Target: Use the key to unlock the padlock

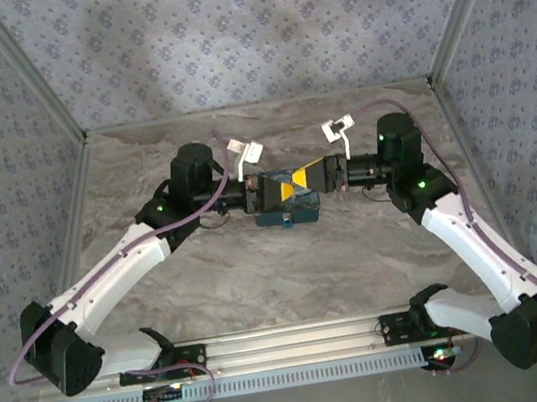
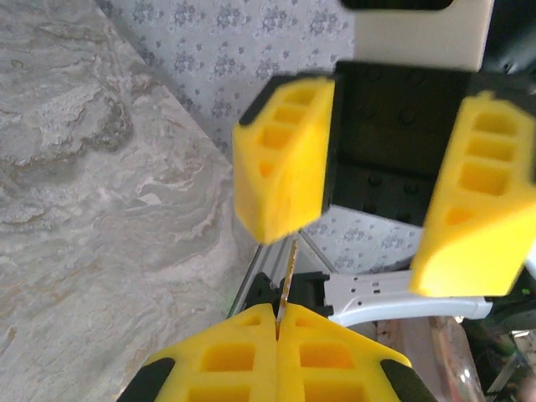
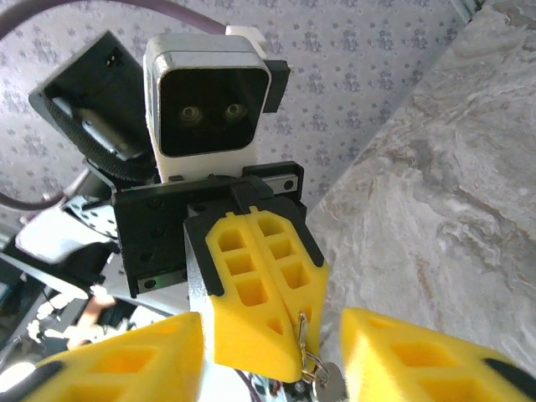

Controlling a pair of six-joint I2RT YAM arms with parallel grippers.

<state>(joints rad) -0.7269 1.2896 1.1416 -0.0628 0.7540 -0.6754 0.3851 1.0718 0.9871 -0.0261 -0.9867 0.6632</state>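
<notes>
- The thin brass-coloured key (image 2: 286, 272) stands edge-on in the left wrist view, its lower end clamped and its blade rising clear of the pads.
- In the right wrist view a small silver metal ring (image 3: 313, 363) hangs at the key, just below the clamping tips.
- The left gripper (image 2: 278, 315) has its yellow ribbed foam fingers (image 3: 251, 280) pressed together, pinching the key between them.
- The right gripper (image 2: 352, 251) faces the left one nose to nose. Its yellow fingers (image 3: 126, 360) are spread wide, one on each side of the left gripper's tips, and grip nothing.
- The blue box lies on the table directly below the meeting point of the two grippers, in the middle of the work area. The overhead view does not show whether either gripper touches it.
- The grey marbled tabletop (image 1: 211, 290) carries the box, and blue-patterned wall panels (image 1: 224, 36) enclose it on three sides.
</notes>
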